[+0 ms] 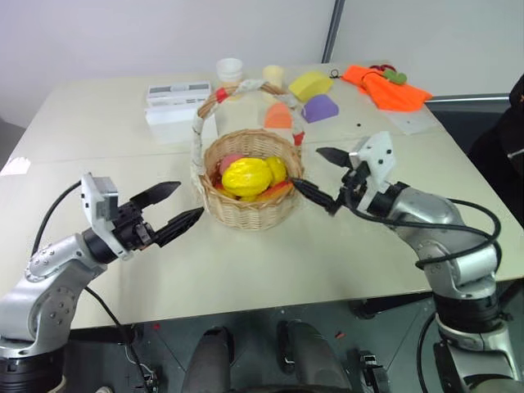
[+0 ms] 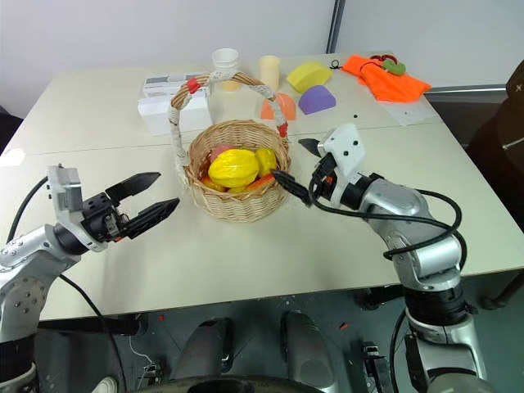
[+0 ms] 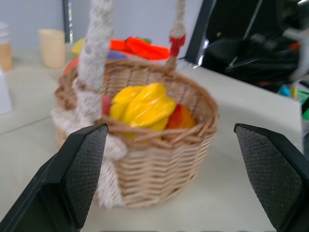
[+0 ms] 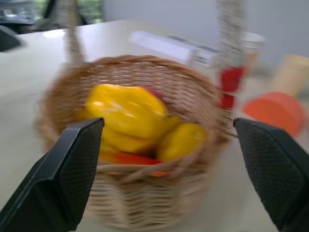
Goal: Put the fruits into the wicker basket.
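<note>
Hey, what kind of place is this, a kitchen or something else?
Probably a lab or office set up for robot practice, not a kitchen: a plain pale table by bare walls, foam blocks and cups laid out as props, and a wicker basket of toy-like fruit.

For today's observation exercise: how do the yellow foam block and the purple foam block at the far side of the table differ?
The yellow foam block lies farther back; the purple foam block sits nearer the wicker basket. The yellow one looks somewhat broader, the purple one more compact. Both are matte, rounded on top, and rest on the table outside the basket.
</note>
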Tool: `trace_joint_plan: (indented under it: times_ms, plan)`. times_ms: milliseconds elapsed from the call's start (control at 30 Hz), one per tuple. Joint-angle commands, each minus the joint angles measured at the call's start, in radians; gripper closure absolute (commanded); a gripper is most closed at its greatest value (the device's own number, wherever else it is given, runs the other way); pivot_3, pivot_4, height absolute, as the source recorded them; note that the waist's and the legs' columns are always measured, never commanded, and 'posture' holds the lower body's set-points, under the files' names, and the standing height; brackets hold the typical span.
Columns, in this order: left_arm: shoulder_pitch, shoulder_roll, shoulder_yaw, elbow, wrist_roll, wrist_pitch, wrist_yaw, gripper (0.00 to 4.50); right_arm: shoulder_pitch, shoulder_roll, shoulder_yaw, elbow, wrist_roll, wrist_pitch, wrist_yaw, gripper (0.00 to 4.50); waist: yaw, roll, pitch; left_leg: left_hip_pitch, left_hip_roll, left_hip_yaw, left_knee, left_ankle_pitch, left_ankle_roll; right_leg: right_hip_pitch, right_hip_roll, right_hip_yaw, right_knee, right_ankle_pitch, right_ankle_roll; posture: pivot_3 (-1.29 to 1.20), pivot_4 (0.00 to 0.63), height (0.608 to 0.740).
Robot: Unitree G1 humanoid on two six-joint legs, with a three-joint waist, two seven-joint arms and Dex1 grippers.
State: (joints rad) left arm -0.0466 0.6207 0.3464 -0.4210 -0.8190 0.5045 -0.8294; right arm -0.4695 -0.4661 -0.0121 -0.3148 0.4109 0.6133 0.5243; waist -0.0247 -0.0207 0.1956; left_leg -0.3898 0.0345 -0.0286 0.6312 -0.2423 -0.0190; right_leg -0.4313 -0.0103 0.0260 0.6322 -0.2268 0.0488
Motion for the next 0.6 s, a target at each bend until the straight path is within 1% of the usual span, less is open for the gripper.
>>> trace_joint_plan:
  times_ms: [33,67,133,233,267,333,467,500,600]
  plan:
    - [-0.024,-0.004,-0.004,-0.013,-0.01,-0.019,-0.001,0.0,-0.078,0.07,0.021,0.089,-0.045,-0.079,-0.043,0.05,0.001,0.0,0.0,0.0,0.0,0.0,0.0,0.0,0.0,0.0,0.0,0.0,0.0,0.0,0.0,0.0,0.15,0.74]
    - [-0.025,-0.005,-0.008,-0.013,-0.007,-0.021,-0.001,0.0,-0.098,0.09,0.031,0.129,-0.064,-0.098,-0.051,0.05,0.003,0.0,0.0,0.0,0.0,0.0,0.0,0.0,0.0,0.0,0.0,0.0,0.0,0.002,-0.002,0.0,0.15,0.74]
    - [-0.023,-0.006,-0.01,-0.017,-0.003,-0.024,0.003,0.0,-0.161,0.144,0.033,0.247,-0.104,-0.154,-0.093,0.05,0.004,0.0,0.0,-0.001,0.0,0.0,0.0,0.0,0.0,0.0,0.0,0.0,0.0,0.002,-0.001,0.0,0.15,0.74]
    - [-0.009,-0.005,-0.006,-0.031,0.001,-0.029,0.014,0.0,-0.199,0.178,0.004,0.323,-0.108,-0.182,-0.116,0.78,0.007,0.0,0.0,-0.002,0.0,0.0,0.0,0.0,0.0,-0.001,-0.001,0.0,0.0,0.002,0.001,0.0,0.15,0.74]
    - [-0.005,-0.005,-0.003,-0.035,0.002,-0.03,0.017,0.0,-0.203,0.185,-0.007,0.328,-0.101,-0.185,-0.117,1.23,0.011,0.0,0.0,-0.002,0.0,0.0,0.0,0.0,0.0,-0.001,-0.001,0.0,0.0,0.002,0.001,0.0,0.15,0.74]
    - [0.005,-0.006,0.001,-0.043,-0.001,-0.031,0.023,0.0,-0.202,0.19,-0.023,0.318,-0.086,-0.18,-0.117,2.31,0.011,0.0,0.0,-0.002,0.0,0.0,0.0,0.0,0.0,-0.001,-0.001,0.0,0.0,0.002,0.001,0.0,0.15,0.74]
    - [0.02,-0.015,-0.012,-0.055,0.004,-0.039,0.034,0.0,-0.164,0.168,-0.051,0.249,-0.067,-0.164,-0.106,4.29,0.01,0.0,0.0,-0.002,0.0,0.0,0.0,0.0,0.0,-0.001,-0.001,0.0,0.0,0.001,-0.001,0.0,0.15,0.74]
    - [0.021,-0.019,-0.018,-0.056,0.007,-0.041,0.037,0.0,-0.149,0.155,-0.067,0.217,-0.054,-0.157,-0.105,4.47,0.01,0.001,0.0,-0.002,0.0,0.0,0.0,0.0,0.0,-0.001,-0.001,0.0,0.0,0.001,-0.001,0.0,0.15,0.74]
    - [0.018,-0.027,-0.028,-0.054,0.01,-0.043,0.039,0.0,-0.116,0.126,-0.125,0.144,-0.009,-0.128,-0.102,4.47,0.01,0.001,0.0,-0.002,0.0,0.0,0.0,0.0,0.0,-0.001,-0.001,0.0,0.0,0.001,-0.001,0.0,0.15,0.74]
